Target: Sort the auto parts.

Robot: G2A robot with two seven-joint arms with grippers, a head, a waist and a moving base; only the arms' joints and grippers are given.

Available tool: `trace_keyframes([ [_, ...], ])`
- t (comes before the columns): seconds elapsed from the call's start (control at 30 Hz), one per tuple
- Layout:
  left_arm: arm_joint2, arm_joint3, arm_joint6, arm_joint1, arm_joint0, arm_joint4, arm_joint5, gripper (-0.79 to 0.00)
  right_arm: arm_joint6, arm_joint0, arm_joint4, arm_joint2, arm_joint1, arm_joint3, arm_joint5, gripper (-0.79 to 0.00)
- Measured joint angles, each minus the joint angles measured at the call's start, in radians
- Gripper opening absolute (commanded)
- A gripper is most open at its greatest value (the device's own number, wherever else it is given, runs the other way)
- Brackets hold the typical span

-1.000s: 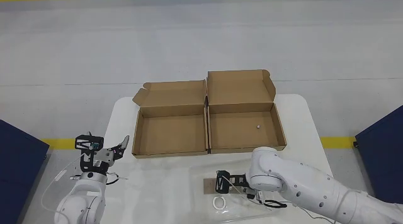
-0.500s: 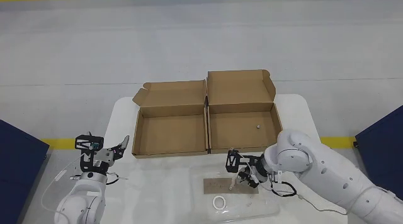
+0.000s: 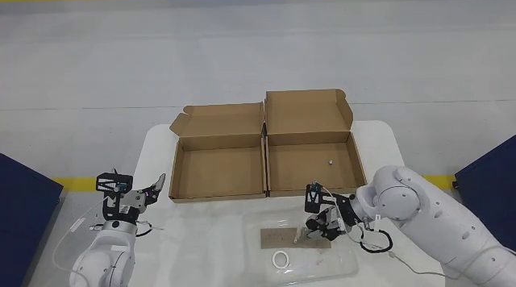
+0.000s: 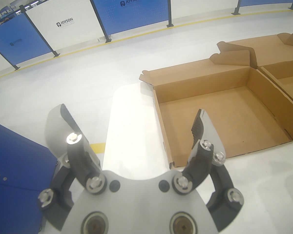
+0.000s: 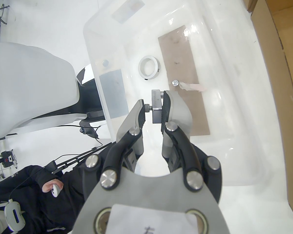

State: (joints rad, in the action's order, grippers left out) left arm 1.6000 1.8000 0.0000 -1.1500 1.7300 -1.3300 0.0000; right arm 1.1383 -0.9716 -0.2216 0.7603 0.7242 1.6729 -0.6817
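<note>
My right gripper (image 5: 153, 109) is shut on a small grey metal block with a stud (image 5: 156, 108), held above the clear plastic bin (image 5: 97, 20). In the bin lie a silver ring (image 5: 148, 68) and a small bolt (image 5: 175, 82). From above, the right gripper (image 3: 316, 210) hangs over the bin (image 3: 347, 272), just in front of the right cardboard box (image 3: 355, 176), and the ring (image 3: 280, 259) lies in the bin. That box holds one small pale part (image 3: 330, 160). My left gripper (image 4: 134, 125) stands open and empty near the left box (image 4: 161, 122), at the table's left edge (image 3: 135, 199).
Two open cardboard boxes sit side by side at the back of the white table (image 3: 201, 222), lids folded back; the left box (image 3: 179, 176) holds nothing. A brown card (image 5: 183, 74) lies under the bin. Blue barriers (image 3: 20, 206) flank the table.
My right arm has lifted the metal block and holds it above the bin. The left arm has stayed still.
</note>
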Motion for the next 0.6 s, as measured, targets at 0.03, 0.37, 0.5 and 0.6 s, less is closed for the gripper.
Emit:
trace_keyframes([
  [0.03,0.0,0.0,0.0,0.0,0.0,0.0,0.0,0.0,0.0,0.0,0.0,0.0,0.0,0.0,0.0,-0.785],
  [0.37,0.0,0.0,0.0,0.0,0.0,0.0,0.0,0.0,-0.054,-0.019,0.141,0.011,0.0,-0.065,-0.055,-0.785],
  [0.5,0.0,0.0,0.0,0.0,0.0,0.0,0.0,0.0,-0.089,-0.022,0.24,0.011,-0.009,-0.1,-0.089,-0.785],
  [0.6,0.0,0.0,0.0,0.0,0.0,0.0,0.0,0.0,-0.119,-0.022,0.322,0.003,-0.021,-0.124,-0.119,-0.785],
])
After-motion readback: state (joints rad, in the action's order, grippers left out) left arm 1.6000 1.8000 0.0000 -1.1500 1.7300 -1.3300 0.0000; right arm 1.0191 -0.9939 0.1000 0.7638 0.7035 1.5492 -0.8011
